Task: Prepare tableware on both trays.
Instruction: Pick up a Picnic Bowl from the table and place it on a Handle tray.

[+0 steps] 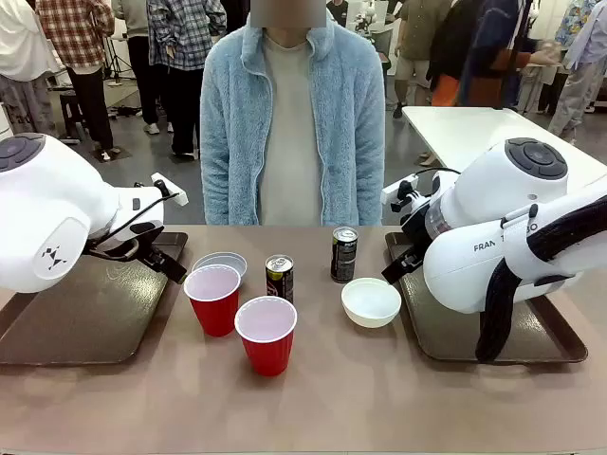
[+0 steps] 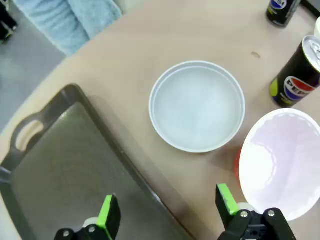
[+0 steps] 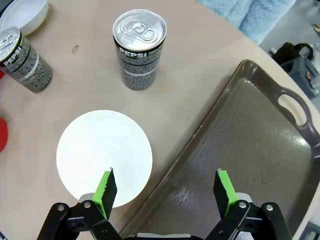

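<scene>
The tan table (image 1: 379,398) is stretching across the front view, with the left tray (image 1: 85,322) and the right tray (image 1: 441,332) lying at its two ends. A person (image 1: 285,123) in a pale blue fleece is standing at the far side, with other people moving about behind. The left arm (image 1: 47,223) is looming over the left tray; the right arm (image 1: 493,237) is covering much of the right tray.

All the tableware is sitting on the tabletop between the trays: the left bowl (image 1: 220,263) is lying half hidden behind the far cup (image 1: 212,297); the near cup (image 1: 266,332) is standing just beside that cup, toward the robot; the left can (image 1: 279,277) is standing behind the near cup; the right can (image 1: 344,254) is standing farther back; the right bowl (image 1: 371,301) is sitting just beside the right tray's rim.

The left wrist view is showing the left bowl whole, with a strip of table parting it from the tray's rim; the left gripper (image 2: 167,207) is hanging released, its pads wide apart, grasping nothing. The right wrist view is showing the right can's lid and its PEPSI print; the right gripper (image 3: 165,192) is gaping likewise, grasping nothing, one pad showing against the right bowl's edge and the other against the tray.
</scene>
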`<state>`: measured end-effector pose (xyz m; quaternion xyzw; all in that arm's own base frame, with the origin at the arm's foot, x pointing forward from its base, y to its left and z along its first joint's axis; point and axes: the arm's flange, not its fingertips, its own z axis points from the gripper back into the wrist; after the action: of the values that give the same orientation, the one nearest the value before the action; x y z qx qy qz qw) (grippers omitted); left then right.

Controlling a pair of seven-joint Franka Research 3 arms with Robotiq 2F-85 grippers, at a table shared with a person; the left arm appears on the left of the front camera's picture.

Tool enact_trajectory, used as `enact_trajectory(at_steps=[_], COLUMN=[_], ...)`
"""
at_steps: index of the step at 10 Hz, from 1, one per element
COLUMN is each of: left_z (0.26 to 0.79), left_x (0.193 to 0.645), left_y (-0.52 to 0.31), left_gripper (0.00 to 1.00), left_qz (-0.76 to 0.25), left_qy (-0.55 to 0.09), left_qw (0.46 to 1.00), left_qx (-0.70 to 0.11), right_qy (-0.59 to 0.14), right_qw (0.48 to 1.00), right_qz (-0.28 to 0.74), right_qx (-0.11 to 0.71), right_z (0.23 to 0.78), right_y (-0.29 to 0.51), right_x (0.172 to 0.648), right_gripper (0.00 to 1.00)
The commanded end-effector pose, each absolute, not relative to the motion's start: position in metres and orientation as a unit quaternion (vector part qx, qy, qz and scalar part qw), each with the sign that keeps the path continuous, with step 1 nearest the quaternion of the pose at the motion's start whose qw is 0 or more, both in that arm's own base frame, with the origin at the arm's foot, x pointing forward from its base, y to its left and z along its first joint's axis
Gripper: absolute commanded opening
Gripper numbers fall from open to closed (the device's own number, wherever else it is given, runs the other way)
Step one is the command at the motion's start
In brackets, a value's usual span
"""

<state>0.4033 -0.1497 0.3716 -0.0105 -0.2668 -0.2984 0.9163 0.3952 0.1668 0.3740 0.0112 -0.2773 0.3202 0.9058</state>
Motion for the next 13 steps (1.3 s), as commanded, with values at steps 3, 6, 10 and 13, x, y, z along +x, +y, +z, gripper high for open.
enact_trajectory(at_steps=[3,6,10,13], left_z=[0.3716,0.3716,0.3716,0.3716], left_x=[0.4032,0.4032,0.4032,0.4032], left_y=[-0.1497,-0.1497,-0.1497,-0.1497], left_gripper=[1.00,1.00,1.00,1.00], left_qz=[-0.298,-0.298,-0.298,-0.298], left_qy=[-0.267,-0.267,-0.267,-0.267], left_qw=[0.916,0.916,0.916,0.916], left_qx=[-0.011,-0.011,-0.011,-0.011], right_qy=[-0.277,-0.277,-0.277,-0.277], right_qw=[0.906,0.906,0.906,0.906], right_qz=[0.320,0.320,0.320,0.320], right_qx=[0.011,0.011,0.011,0.011], right_z=[0.3740,0.3740,0.3740,0.3740], right_y=[0.1668,0.1668,0.1668,0.1667], right_x=[0.3952,0.3952,0.3952,0.3952], right_gripper=[1.00,1.00,1.00,1.00])
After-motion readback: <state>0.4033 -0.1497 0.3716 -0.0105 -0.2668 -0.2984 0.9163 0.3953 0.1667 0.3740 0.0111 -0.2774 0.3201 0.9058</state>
